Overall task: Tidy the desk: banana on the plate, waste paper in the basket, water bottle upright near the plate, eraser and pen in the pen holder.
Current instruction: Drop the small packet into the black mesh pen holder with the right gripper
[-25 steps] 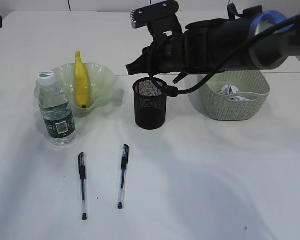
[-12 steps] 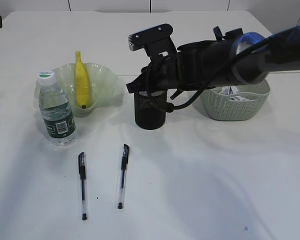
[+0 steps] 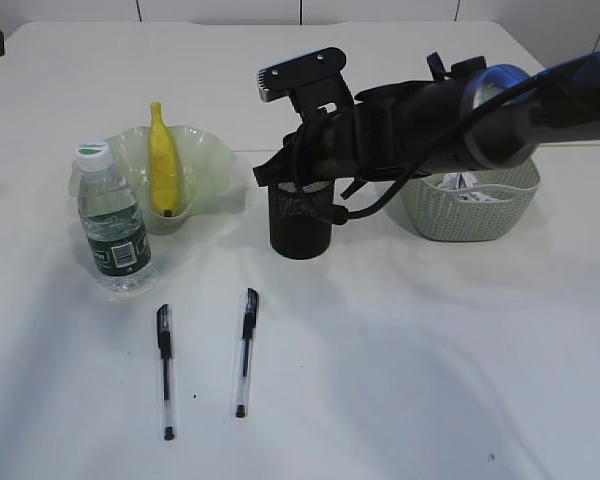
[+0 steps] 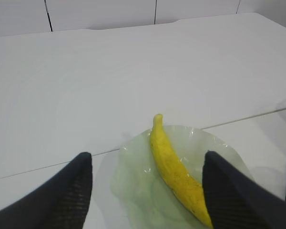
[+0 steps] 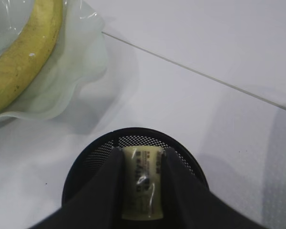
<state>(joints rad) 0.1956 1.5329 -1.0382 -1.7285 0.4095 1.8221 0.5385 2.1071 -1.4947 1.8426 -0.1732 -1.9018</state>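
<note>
In the exterior view the right arm is covering the top of the pen holder and the near-left rim of the basket, so the right gripper's fingertips are not showing there. Only a scrap of waste paper is peeking over that rim.

In the right wrist view the eraser is ending just above the frame's bottom edge at 6 o'clock, and its printed lettering is reading as blur. The banana is running off at 10 o'clock.

In the left wrist view the plate is running off the bottom edge at 6 o'clock.
</note>
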